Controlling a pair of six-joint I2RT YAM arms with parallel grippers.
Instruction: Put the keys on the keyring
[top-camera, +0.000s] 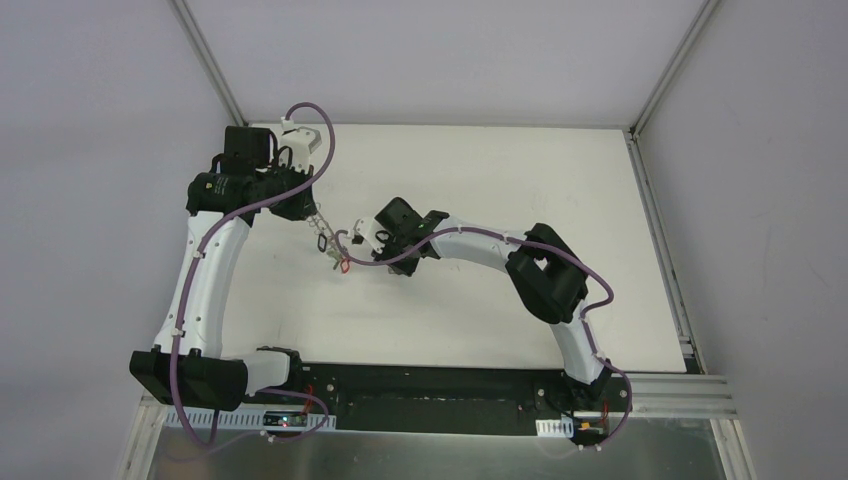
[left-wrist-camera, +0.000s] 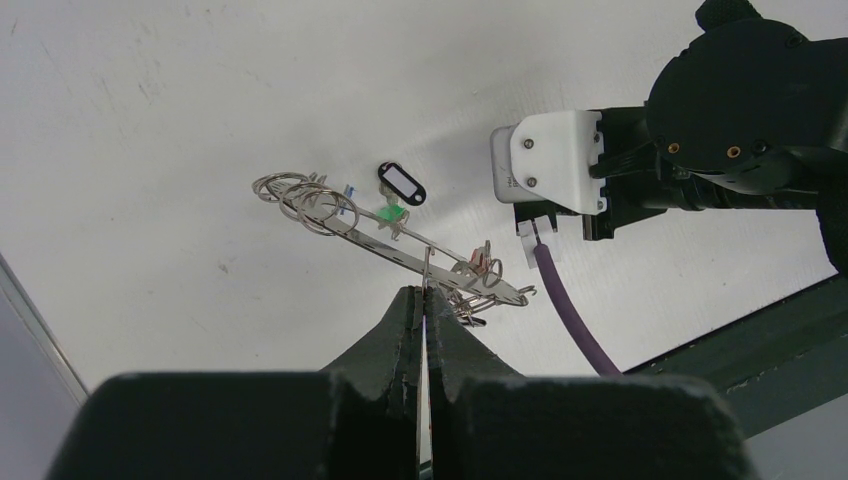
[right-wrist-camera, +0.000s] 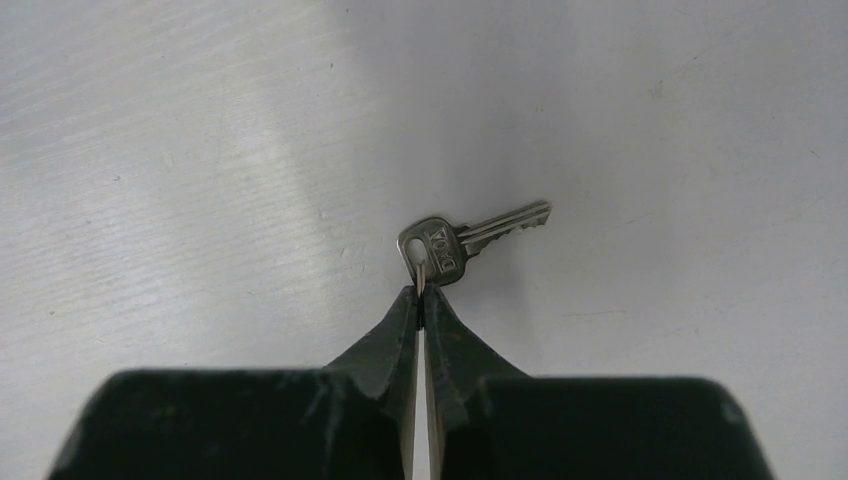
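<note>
Above the table (top-camera: 500, 310): left gripper (left-wrist-camera: 424, 300) clamped on the thin keyring (left-wrist-camera: 400, 245); right gripper (right-wrist-camera: 420, 298) pinches a silver key (right-wrist-camera: 470, 235) at its head. Key likely light, stiff, slippery; head hold suits.

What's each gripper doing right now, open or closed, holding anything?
Left gripper: closed, pinching the keyring.
Right gripper: closed, holding a silver key at its head end.
</note>
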